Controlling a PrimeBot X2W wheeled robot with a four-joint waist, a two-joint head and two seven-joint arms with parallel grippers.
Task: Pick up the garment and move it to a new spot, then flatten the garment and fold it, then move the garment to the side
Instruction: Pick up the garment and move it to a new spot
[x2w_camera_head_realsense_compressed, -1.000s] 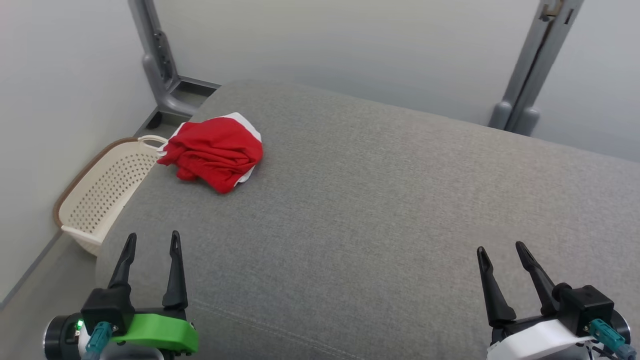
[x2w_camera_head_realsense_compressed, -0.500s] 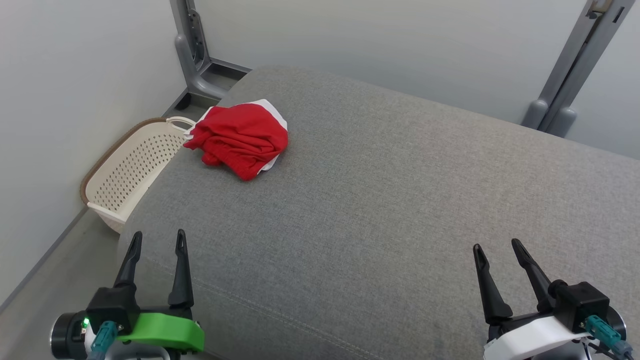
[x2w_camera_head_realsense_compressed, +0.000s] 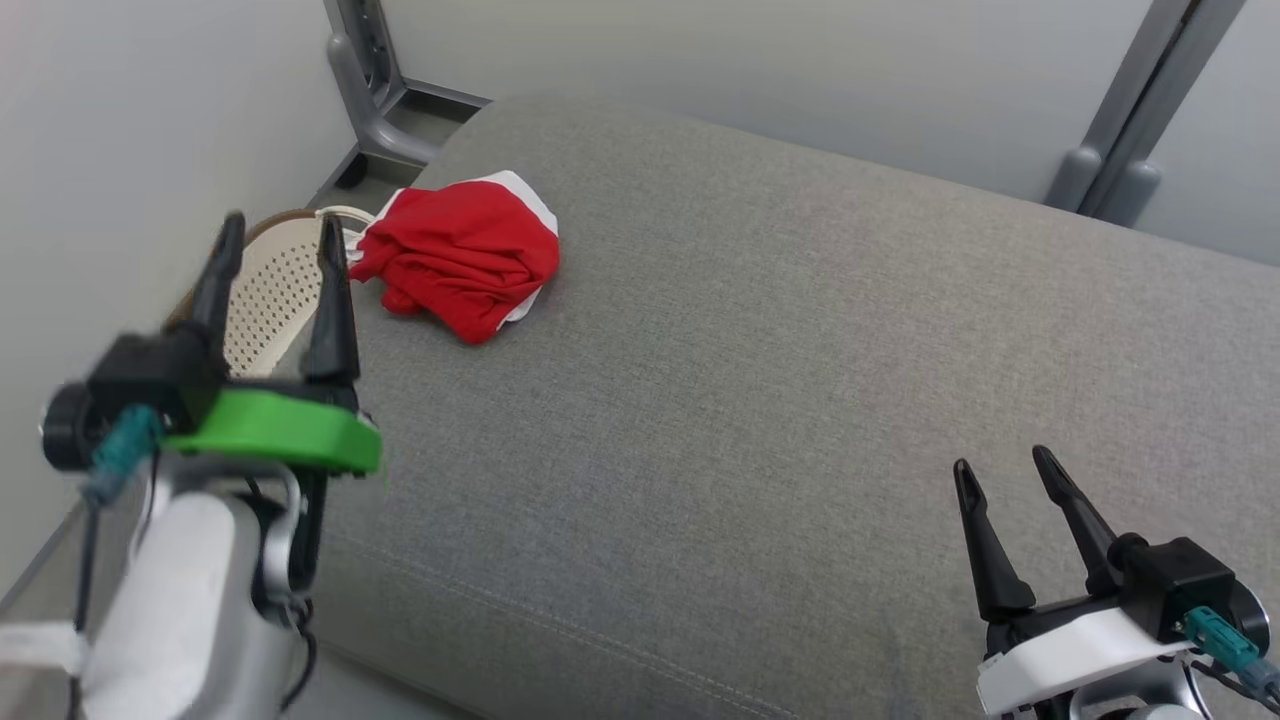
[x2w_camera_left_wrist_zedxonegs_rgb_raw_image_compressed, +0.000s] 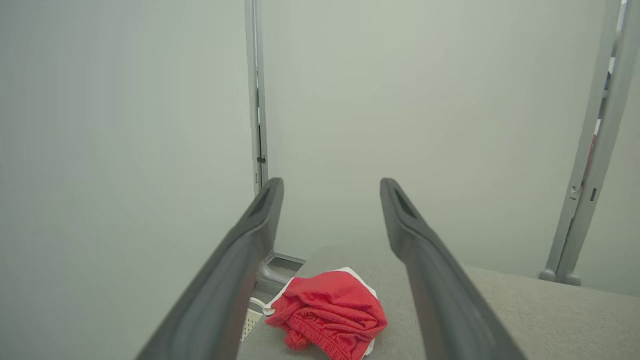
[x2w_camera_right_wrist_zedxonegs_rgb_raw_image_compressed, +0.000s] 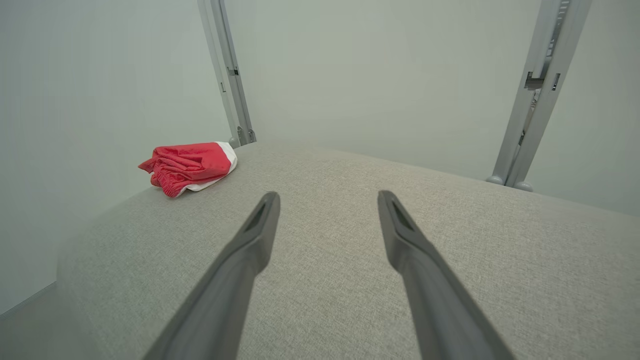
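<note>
Grippers first, since they're closest to me. R gripper (x2w_camera_head_realsense_compressed: 1002, 460) sits low at the bottom-right of the head view, over the near part of the grey cushion (x2w_camera_head_realsense_compressed: 750, 350). Its fingers are spread w/ nothing between them, and its wrist cam shows bare fabric in the gap. L gripper (x2w_camera_head_realsense_compressed: 280, 222) hangs higher, at the left of the head view, w/ a green mount under the fingers and a pale forearm below; it's a bit blurred. Its fingers are parted too, w/ nothing held. In the head cam the tips overlap the basket (x2w_camera_head_realsense_compressed: 270, 280). The L wrist cam looks along the fingers and shows the garment (x2w_camera_head_realsense_compressed: 455, 260) low in the gap, farther along the cushion and clear of both tips.

Mid-distance is plain grey fabric, w/ one seam running across near the front edge.

Farther out, the garment is red w/ white trim, crumpled in a bunch on the far-left corner of the cushion, just beside its left edge. The basket is cream, perforated, w/ a brown rim, and sits down on the floor against the cushion's left side. Its handle is right next to the cloth; can't tell if they touch.

Behind that are two grey metal posts, left post (x2w_camera_head_realsense_compressed: 365, 100) past the garment's corner and right post (x2w_camera_head_realsense_compressed: 1130, 130) at the far right. Both stand against a pale wall (x2w_camera_head_realsense_compressed: 750, 60).
</note>
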